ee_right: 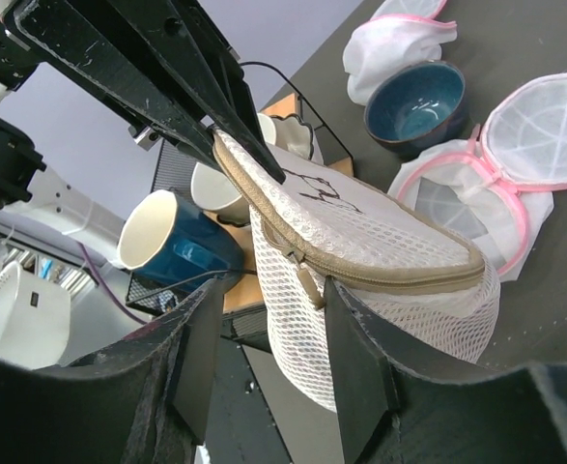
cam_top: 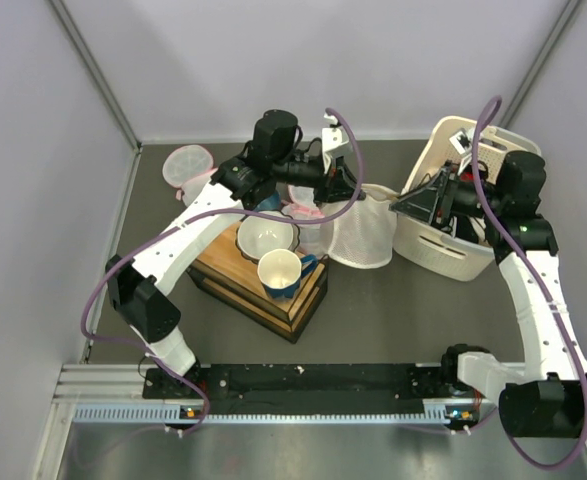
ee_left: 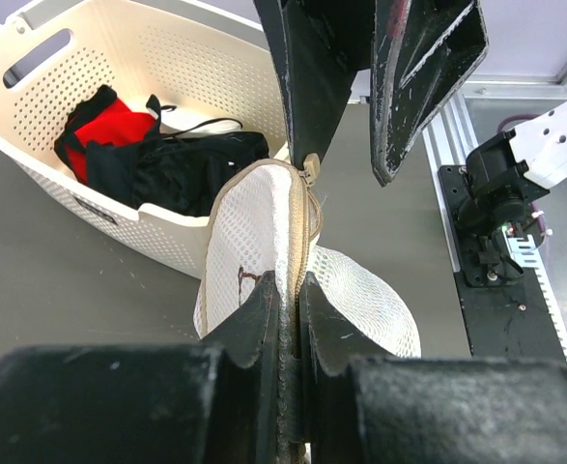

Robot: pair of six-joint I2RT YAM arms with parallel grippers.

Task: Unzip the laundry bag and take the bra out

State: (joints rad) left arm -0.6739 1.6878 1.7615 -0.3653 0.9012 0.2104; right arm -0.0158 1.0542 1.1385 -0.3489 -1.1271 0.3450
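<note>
The white mesh laundry bag (cam_top: 363, 238) hangs lifted between the arms, its tan zipper shut as far as shows. My left gripper (cam_top: 345, 190) is shut on the bag's zipper seam (ee_left: 297, 232). My right gripper (ee_right: 275, 290) is open, its fingers on either side of the hanging zipper pull (ee_right: 309, 282), not touching it. It also shows in the top view (cam_top: 405, 203). A bright red bra (ee_left: 114, 126) lies in the cream basket (ee_left: 167, 58) beside black clothing. A thin dark line shows through the bag's mesh (ee_left: 237, 280).
The cream basket (cam_top: 443, 255) stands at the right under my right arm. A wooden box (cam_top: 258, 285) carries a cream bowl (cam_top: 266, 237) and a blue mug (cam_top: 281, 272). Pink-trimmed mesh bags (ee_right: 544, 126) and a blue bowl (ee_right: 418, 101) lie behind the bag.
</note>
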